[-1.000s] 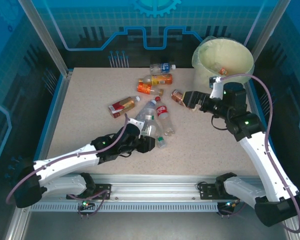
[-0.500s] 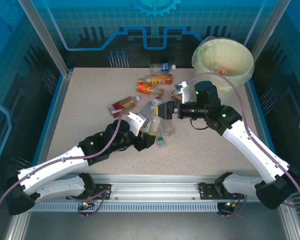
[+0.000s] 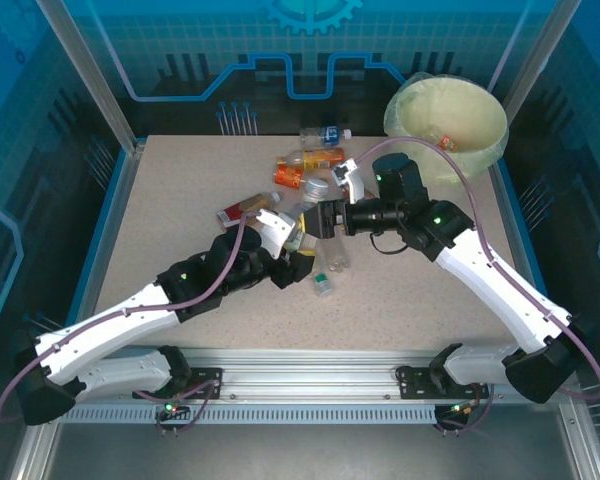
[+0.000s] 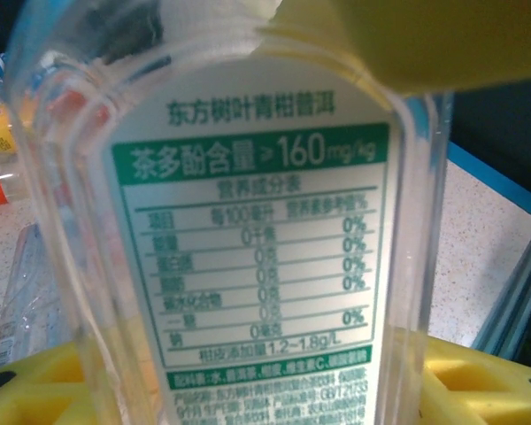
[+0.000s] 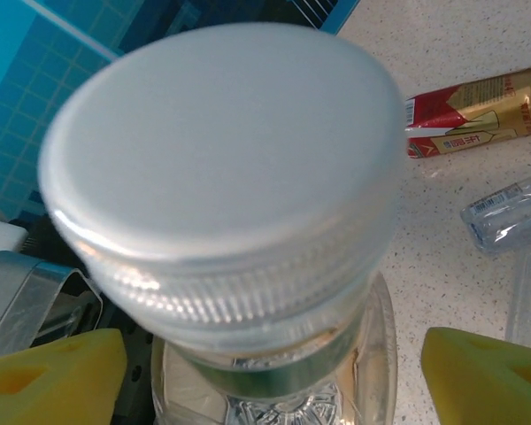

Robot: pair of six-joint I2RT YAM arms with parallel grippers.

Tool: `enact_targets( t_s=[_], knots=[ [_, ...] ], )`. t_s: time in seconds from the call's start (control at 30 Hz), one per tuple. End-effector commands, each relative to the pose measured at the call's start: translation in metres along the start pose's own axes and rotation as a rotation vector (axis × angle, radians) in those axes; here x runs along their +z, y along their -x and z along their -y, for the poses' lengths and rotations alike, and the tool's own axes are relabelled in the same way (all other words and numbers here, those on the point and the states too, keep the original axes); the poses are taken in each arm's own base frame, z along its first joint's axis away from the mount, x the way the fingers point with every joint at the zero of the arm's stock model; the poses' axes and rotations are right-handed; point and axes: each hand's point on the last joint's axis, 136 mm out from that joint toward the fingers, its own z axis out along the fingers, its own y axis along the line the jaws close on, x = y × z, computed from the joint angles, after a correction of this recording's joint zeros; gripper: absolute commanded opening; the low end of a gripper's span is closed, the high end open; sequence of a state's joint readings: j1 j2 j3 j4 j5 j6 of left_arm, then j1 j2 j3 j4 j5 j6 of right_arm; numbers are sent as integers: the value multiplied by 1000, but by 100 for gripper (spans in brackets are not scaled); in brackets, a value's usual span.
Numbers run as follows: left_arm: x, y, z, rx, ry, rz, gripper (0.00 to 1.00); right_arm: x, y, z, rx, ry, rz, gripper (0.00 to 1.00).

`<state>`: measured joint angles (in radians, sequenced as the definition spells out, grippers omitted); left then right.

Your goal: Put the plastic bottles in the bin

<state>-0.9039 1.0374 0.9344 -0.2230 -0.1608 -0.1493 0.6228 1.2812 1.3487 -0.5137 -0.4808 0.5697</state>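
Now the left gripper [image 3: 294,264] is at the middle of the speckled table [image 3: 170,200]. In its wrist view the yellow pads [image 4: 35,390] pinch a clear bottle with a green-and-white label [image 4: 248,239] from both sides. The right gripper [image 3: 322,218] extends from the right side and sits just beyond the left one, toward the far edge. In the right wrist view its pads [image 5: 53,372] are spread, with a pale grey cap [image 5: 221,150] of a bottle between them and a thin gap on each side. This is the same bottle. Near the far edge lie a blue-labelled bottle [image 3: 325,133], an orange bottle [image 3: 318,158] and an amber bottle [image 3: 292,178]. A red-and-gold bottle [image 3: 245,210] lies left of the grippers. The bin [image 3: 470,105] stands at the far right corner, well apart from both grippers.
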Motion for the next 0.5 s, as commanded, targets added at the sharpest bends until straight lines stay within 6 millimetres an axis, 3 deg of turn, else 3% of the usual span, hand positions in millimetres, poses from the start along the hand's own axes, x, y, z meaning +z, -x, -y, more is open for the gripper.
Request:
enact_targets(
  t_s=[0.0, 0.13, 0.3, 0.47],
  knots=[
    [-4, 27, 12, 21, -54, 94, 9, 9, -14, -16, -19, 97, -80, 83],
    [-8, 29, 10, -14, -63, 121, 10, 11, -12, -13, 9, 122, -78, 73],
    [-8, 26, 13, -25, -98, 121, 14, 14, -14, -17, 17, 167, -89, 70],
    [0, 21, 10, -21, -82, 98, 18, 12, -10, -14, 9, 142, -67, 56]
  ],
)
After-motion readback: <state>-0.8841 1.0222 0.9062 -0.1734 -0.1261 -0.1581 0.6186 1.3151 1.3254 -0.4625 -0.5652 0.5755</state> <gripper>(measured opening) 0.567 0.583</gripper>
